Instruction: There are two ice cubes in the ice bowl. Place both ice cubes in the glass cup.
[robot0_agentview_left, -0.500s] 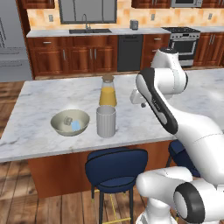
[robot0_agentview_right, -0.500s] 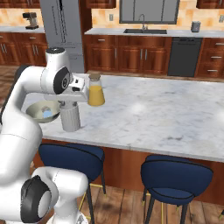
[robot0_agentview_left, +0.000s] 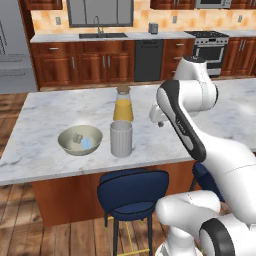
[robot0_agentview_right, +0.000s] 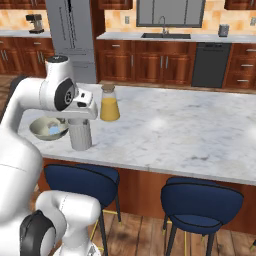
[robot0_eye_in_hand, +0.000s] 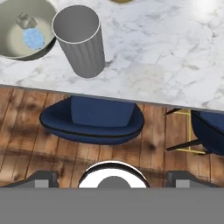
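Observation:
The beige-olive ice bowl (robot0_agentview_left: 64, 145) (robot0_agentview_right: 36, 131) (robot0_eye_in_hand: 8, 43) sits on the marble island, left of the glass cup (robot0_agentview_left: 121, 138) (robot0_agentview_right: 80, 135) (robot0_eye_in_hand: 81, 41). Inside the bowl lie two ice cubes, a light blue one (robot0_agentview_left: 87, 144) (robot0_eye_in_hand: 33, 38) and a clear greyish one (robot0_agentview_left: 77, 137) (robot0_eye_in_hand: 25, 19). The ribbed cup stands upright and looks empty from above. My gripper (robot0_eye_in_hand: 113, 178) (robot0_agentview_left: 159, 119) hangs high in front of the island's front edge, to the right of the cup. Its fingertips (robot0_eye_in_hand: 41, 178) stand wide apart: it is open and holds nothing.
An orange-juice bottle (robot0_agentview_left: 123, 104) (robot0_agentview_right: 109, 103) with a tan stopper stands just behind the cup. Blue stools (robot0_eye_in_hand: 92, 119) (robot0_agentview_right: 202, 197) are tucked under the island's front edge. The marble top (robot0_agentview_right: 190, 130) stretches bare to the right.
The hand has shifted only slightly back, away from the cup. The bowl, cubes, cup and bottle stay put.

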